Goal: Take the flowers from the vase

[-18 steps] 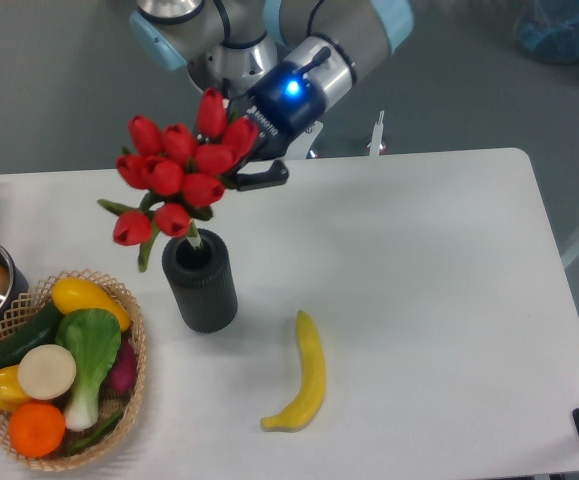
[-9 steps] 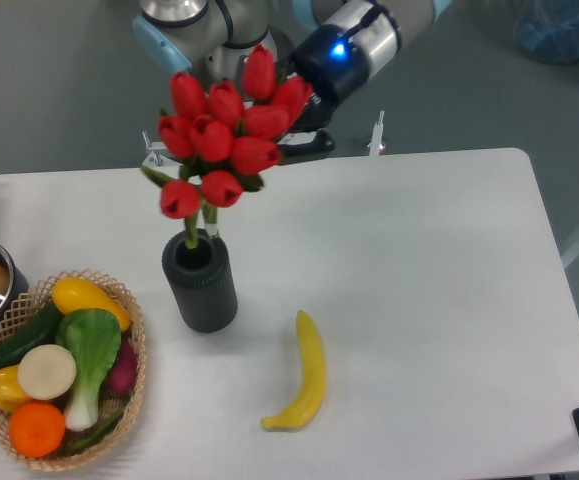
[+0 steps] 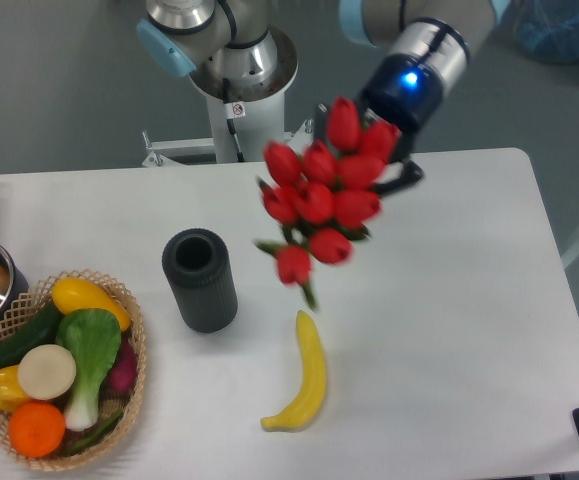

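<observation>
Upper right of centre, I see the flowers (image 3: 324, 200) hanging in the air, clear of the vase (image 3: 200, 280), which stands empty at left of centre. My gripper (image 3: 394, 165) is mostly hidden behind the buds; it appears clenched on the bunch near the heads, though I cannot see the fingers plainly. The buds look blurred, so I judge the bunch may be swinging. My worry is slippage: a grasp that high could let the stems slide out, dropping them onto the banana (image 3: 305, 375) below.
</observation>
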